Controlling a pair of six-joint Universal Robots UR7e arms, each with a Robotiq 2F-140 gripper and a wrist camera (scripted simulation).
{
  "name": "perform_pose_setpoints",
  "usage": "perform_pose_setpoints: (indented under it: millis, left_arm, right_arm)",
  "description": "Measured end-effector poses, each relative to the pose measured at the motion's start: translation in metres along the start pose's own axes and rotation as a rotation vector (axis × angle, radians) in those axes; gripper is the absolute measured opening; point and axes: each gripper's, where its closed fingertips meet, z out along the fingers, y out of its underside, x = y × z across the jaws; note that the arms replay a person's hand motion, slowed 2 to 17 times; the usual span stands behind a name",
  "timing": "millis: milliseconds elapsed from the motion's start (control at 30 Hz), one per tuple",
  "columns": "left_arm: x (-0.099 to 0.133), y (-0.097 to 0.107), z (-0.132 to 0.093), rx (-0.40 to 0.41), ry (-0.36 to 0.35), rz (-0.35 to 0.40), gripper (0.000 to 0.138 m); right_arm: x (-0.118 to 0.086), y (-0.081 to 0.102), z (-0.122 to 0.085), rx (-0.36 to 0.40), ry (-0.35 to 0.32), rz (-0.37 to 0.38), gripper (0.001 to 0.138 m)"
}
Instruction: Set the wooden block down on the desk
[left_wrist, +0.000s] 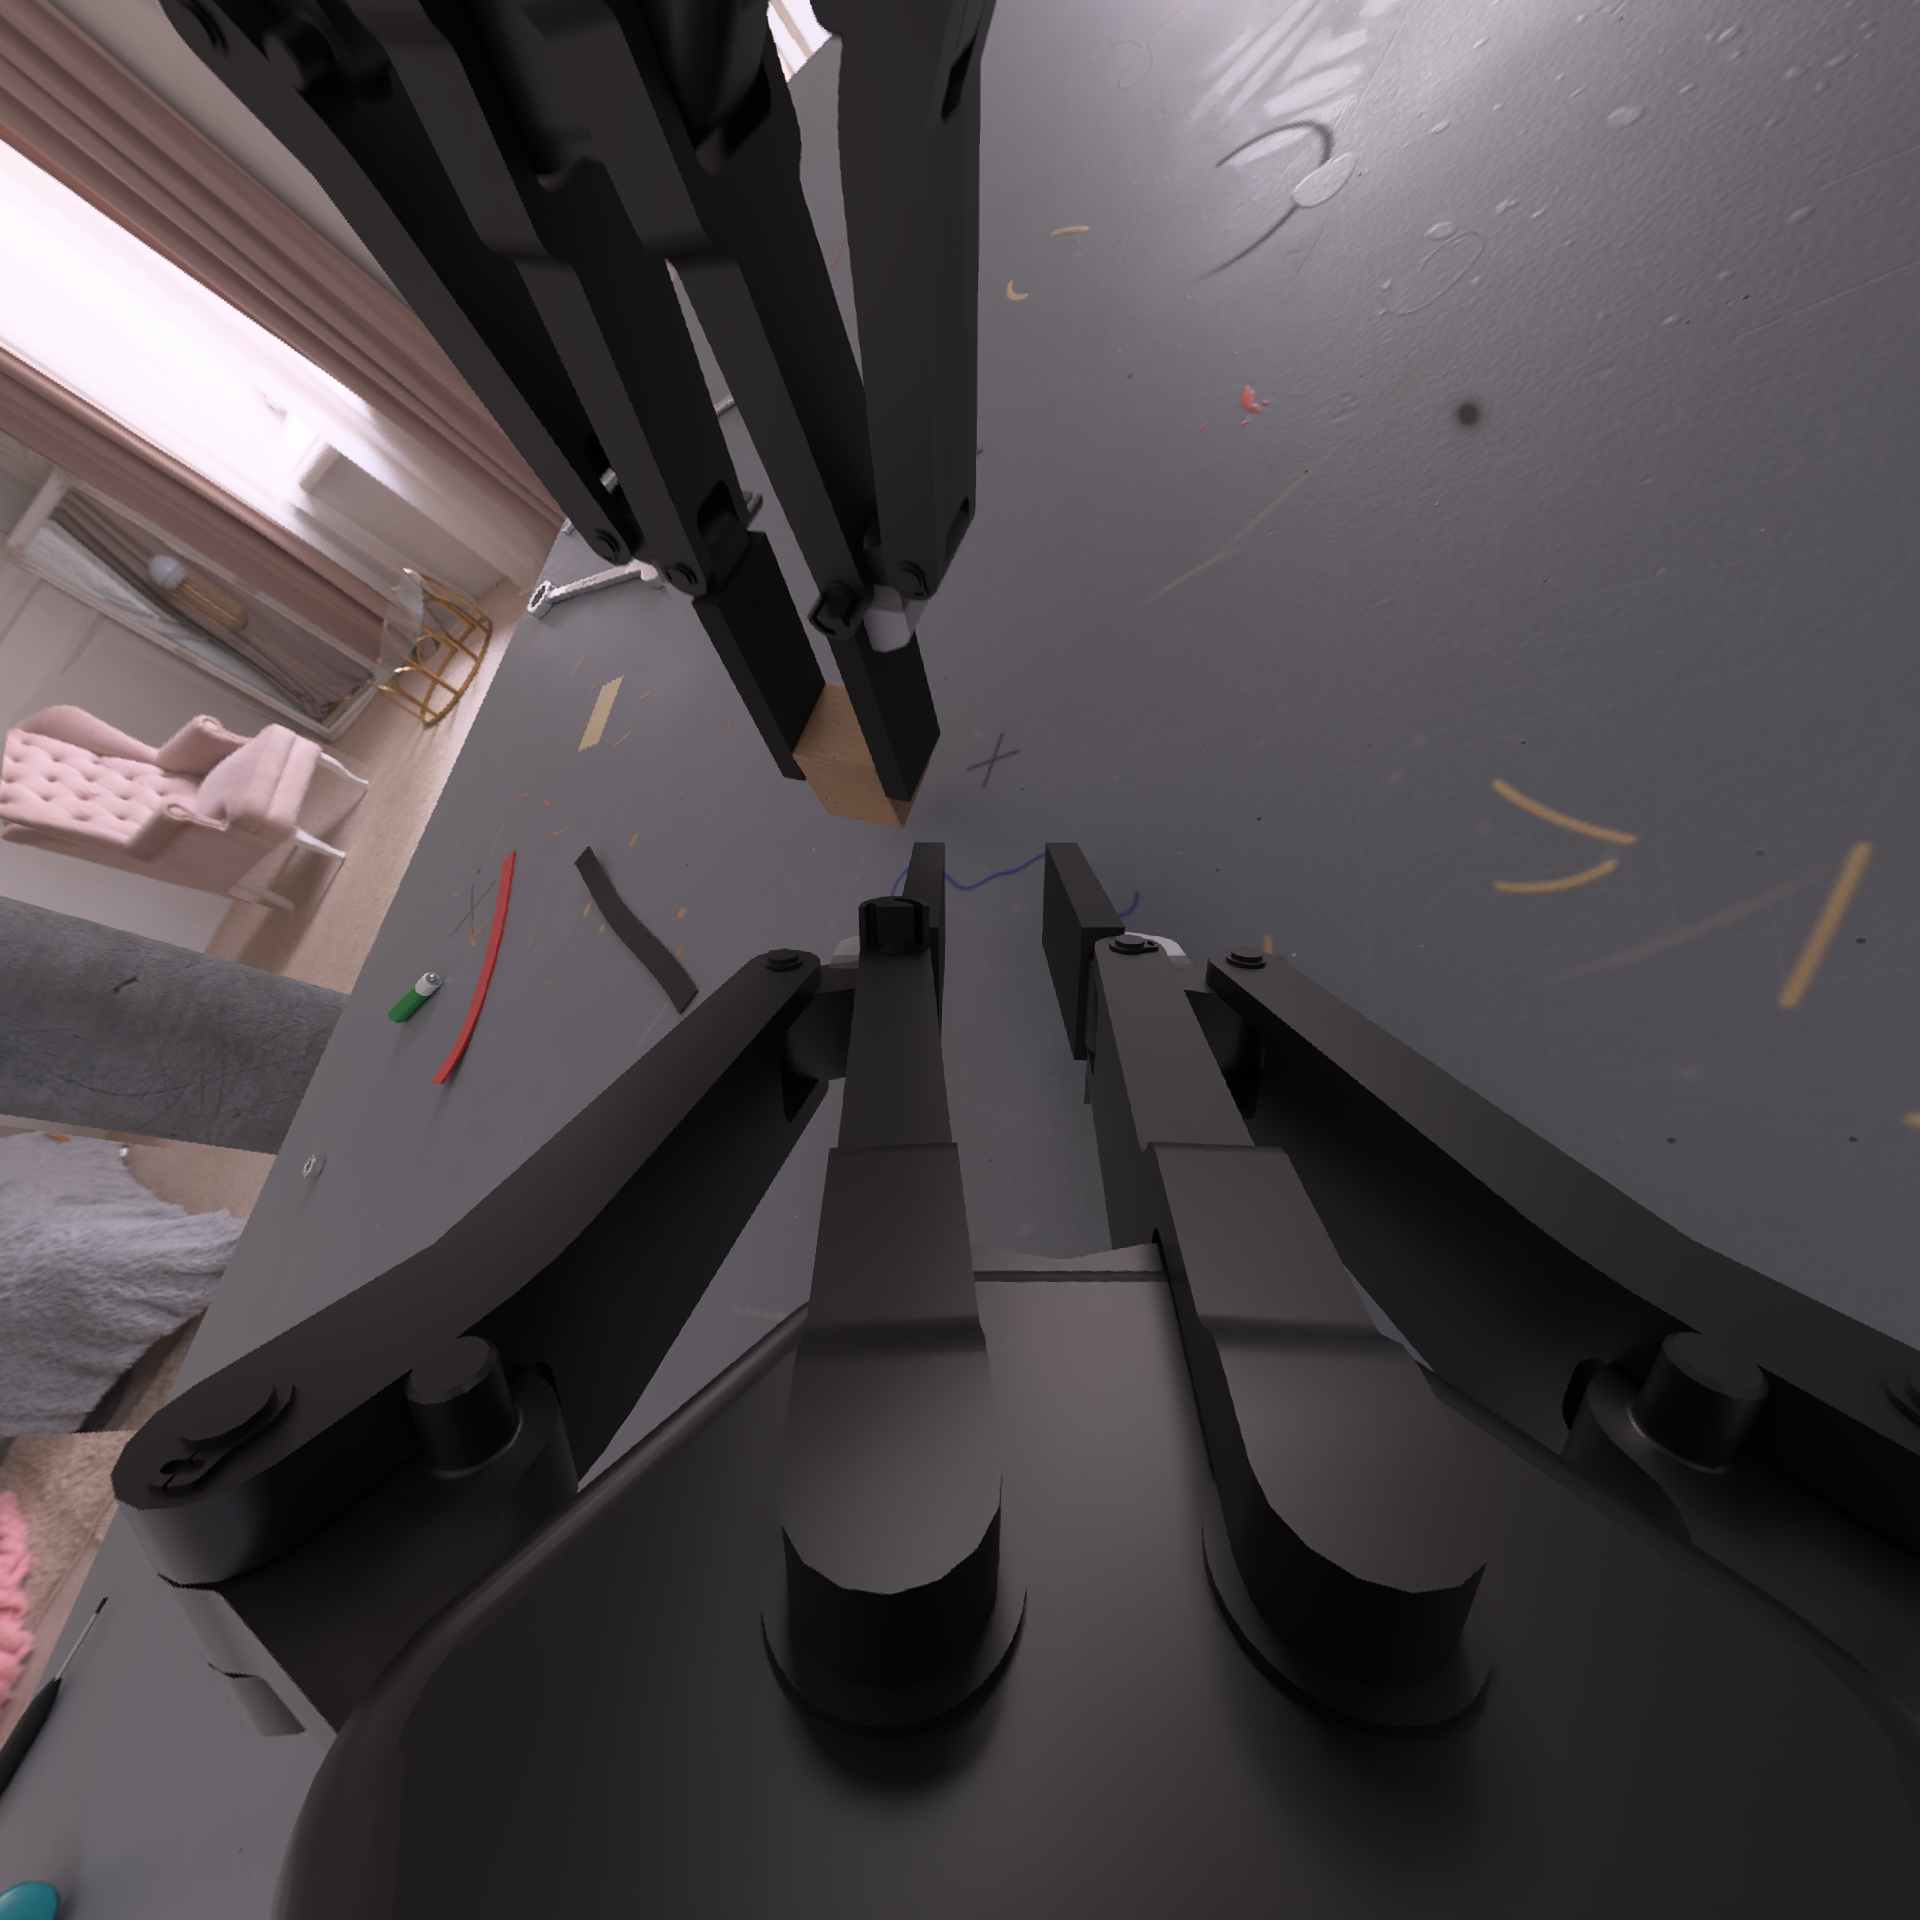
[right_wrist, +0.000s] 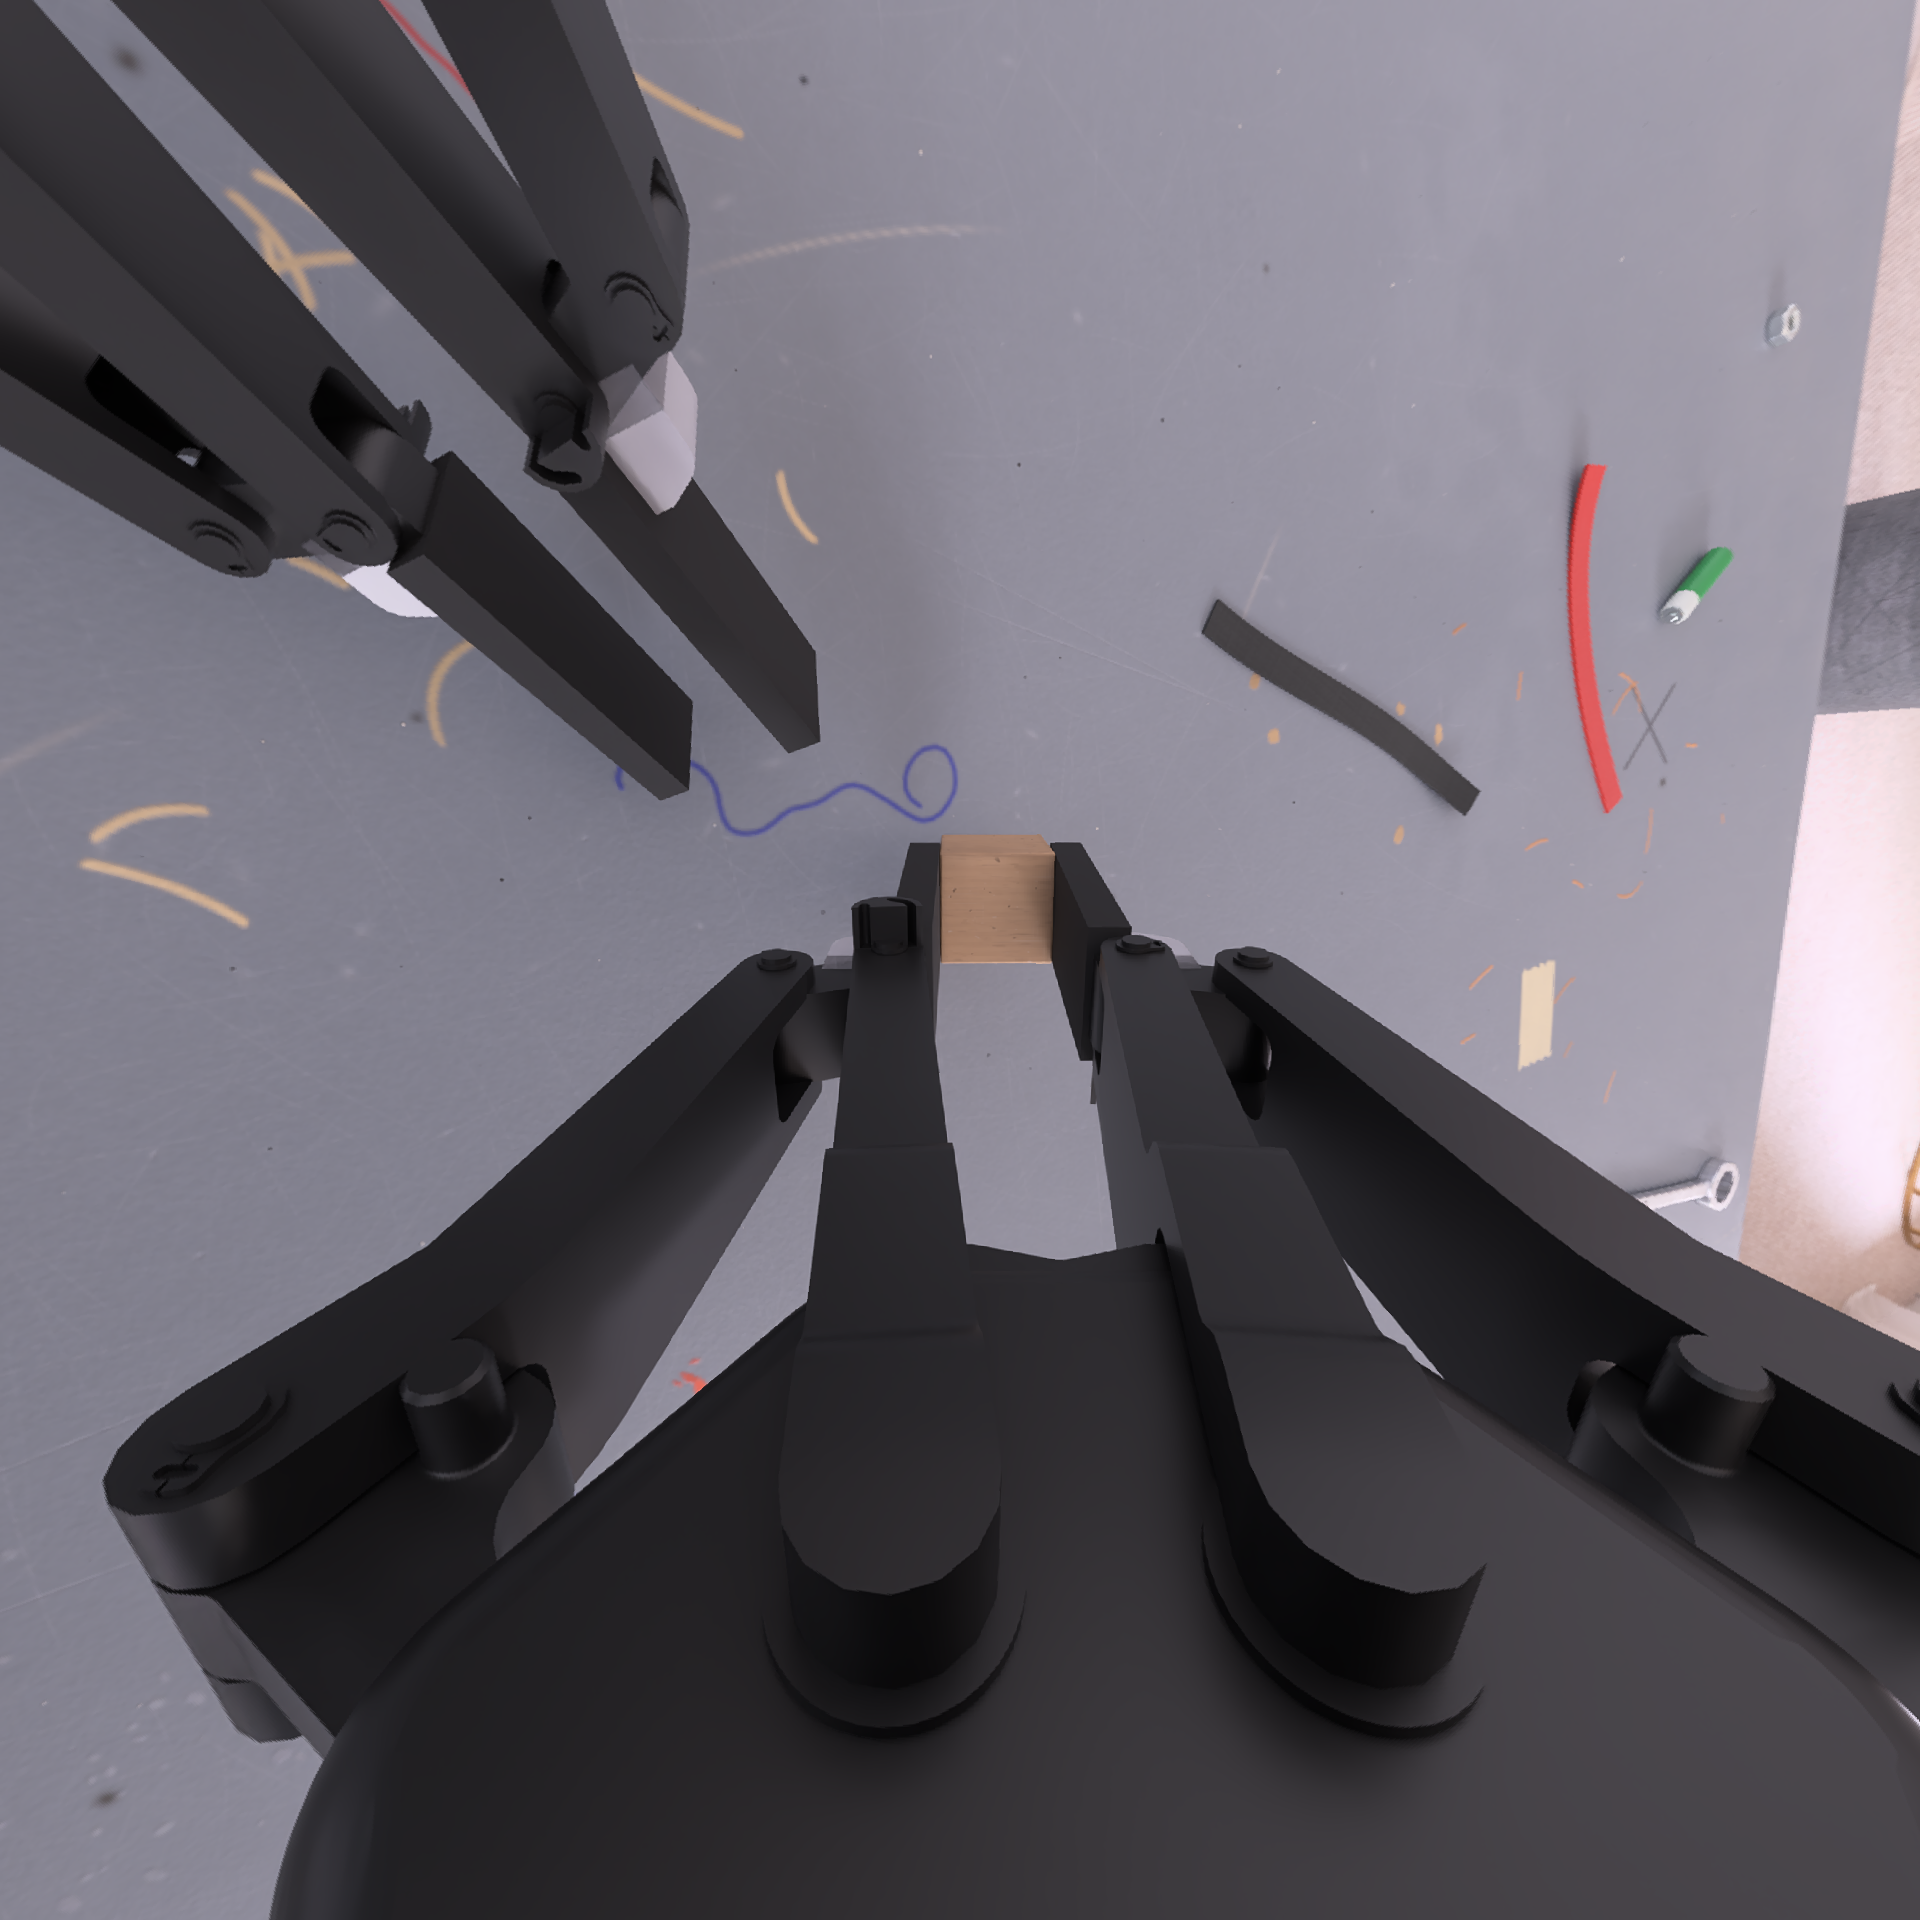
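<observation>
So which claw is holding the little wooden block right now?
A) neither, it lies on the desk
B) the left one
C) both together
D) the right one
D: the wooden block sits clamped between the right gripper fingers, while the left gripper has nothing between its own.

No legible writing (desk marks only)

The wooden block (right_wrist: 995, 902) shows pale, smooth, matt grain; the desk (right_wrist: 1143, 364) is matt grey, scuffed and scratched
</observation>
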Motion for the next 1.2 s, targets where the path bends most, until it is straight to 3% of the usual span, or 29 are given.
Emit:
perform_pose_setpoints:
  millis: [267, 433, 600, 767, 967, 1200]
  left_arm:
    - [0.0, 0.0, 0.0, -0.003, 0.001, 0.006, 0.026]
    - [0.0, 0.0, 0.0, -0.004, 0.002, 0.009, 0.026]
    - [0.0, 0.0, 0.0, -0.006, 0.002, 0.012, 0.026]
    - [0.0, 0.001, 0.0, -0.012, -0.001, 0.017, 0.026]
    - [0.0, 0.001, 0.0, -0.018, -0.007, 0.029, 0.026]
    - [0.0, 0.002, 0.0, -0.025, -0.009, 0.034, 0.026]
  right_arm:
    - [0.012, 0.004, -0.043, 0.034, 0.078, -0.015, 0.028]
    - [0.023, 0.019, -0.075, 0.036, 0.12, -0.011, 0.028]
    - [0.038, 0.05, -0.105, 0.006, 0.158, 0.021, 0.028]
    - [0.047, 0.088, -0.128, -0.031, 0.153, 0.072, 0.028]
    - [0.037, 0.131, -0.14, -0.029, 0.071, 0.131, 0.028]
    - [0.017, 0.181, -0.135, -0.073, -0.011, 0.203, 0.028]
